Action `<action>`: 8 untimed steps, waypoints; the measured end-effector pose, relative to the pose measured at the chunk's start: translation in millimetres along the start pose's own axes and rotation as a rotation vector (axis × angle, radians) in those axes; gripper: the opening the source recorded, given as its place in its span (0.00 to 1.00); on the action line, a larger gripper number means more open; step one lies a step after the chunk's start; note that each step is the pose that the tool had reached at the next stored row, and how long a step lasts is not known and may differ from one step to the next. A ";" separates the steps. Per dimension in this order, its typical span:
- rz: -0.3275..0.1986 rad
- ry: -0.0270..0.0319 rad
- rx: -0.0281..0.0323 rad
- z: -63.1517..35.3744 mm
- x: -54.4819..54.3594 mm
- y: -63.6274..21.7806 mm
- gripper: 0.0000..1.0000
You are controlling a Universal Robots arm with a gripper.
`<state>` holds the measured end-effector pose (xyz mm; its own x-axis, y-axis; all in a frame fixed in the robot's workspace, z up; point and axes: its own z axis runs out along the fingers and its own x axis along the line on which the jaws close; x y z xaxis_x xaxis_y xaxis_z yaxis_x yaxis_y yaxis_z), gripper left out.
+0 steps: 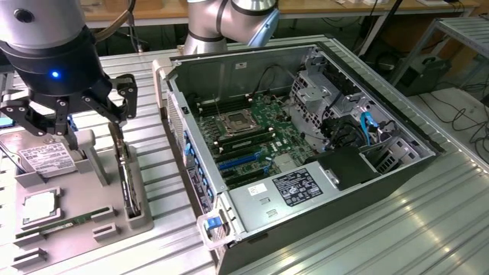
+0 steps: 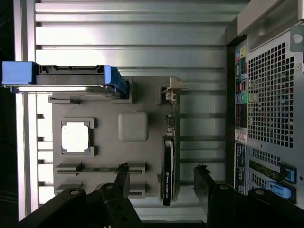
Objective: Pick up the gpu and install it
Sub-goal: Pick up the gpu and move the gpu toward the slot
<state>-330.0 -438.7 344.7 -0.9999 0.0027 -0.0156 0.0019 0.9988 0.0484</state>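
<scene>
The gpu [image 1: 125,172] stands on edge in a slot of the grey parts tray [image 1: 95,172], at the exterior view's left of the open computer case [image 1: 306,143]. In the wrist view the gpu [image 2: 168,159] appears edge-on, a thin dark strip with its metal bracket end toward the hard drive. My gripper [image 1: 88,123] hangs above the tray, over the card and not touching it. The gripper [image 2: 164,183] is open; one dark finger [image 2: 122,178] stands on each side of the card's line, with nothing between them.
A hard drive [image 1: 46,157], a CPU [image 1: 38,206] and a memory stick [image 1: 61,226] lie on the tray. The motherboard [image 1: 252,137] with blue slots lies exposed in the case. In the wrist view the case's rear grille [image 2: 270,95] runs alongside the tray [image 2: 109,109].
</scene>
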 end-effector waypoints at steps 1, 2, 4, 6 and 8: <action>0.000 0.0000 0.0000 1.6 0.0 -1.3 0.66; -0.001 -0.0001 -0.0001 3.1 0.0 -2.0 0.66; -0.001 0.0000 0.0000 6.7 0.1 -2.3 0.66; -0.003 0.0000 0.0000 10.5 -0.1 -2.5 0.66; -0.008 0.0003 0.0002 13.8 -0.4 -2.6 0.66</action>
<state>-329.4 -440.7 330.8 -0.9999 -0.0058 -0.0157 -0.0066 0.9988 0.0481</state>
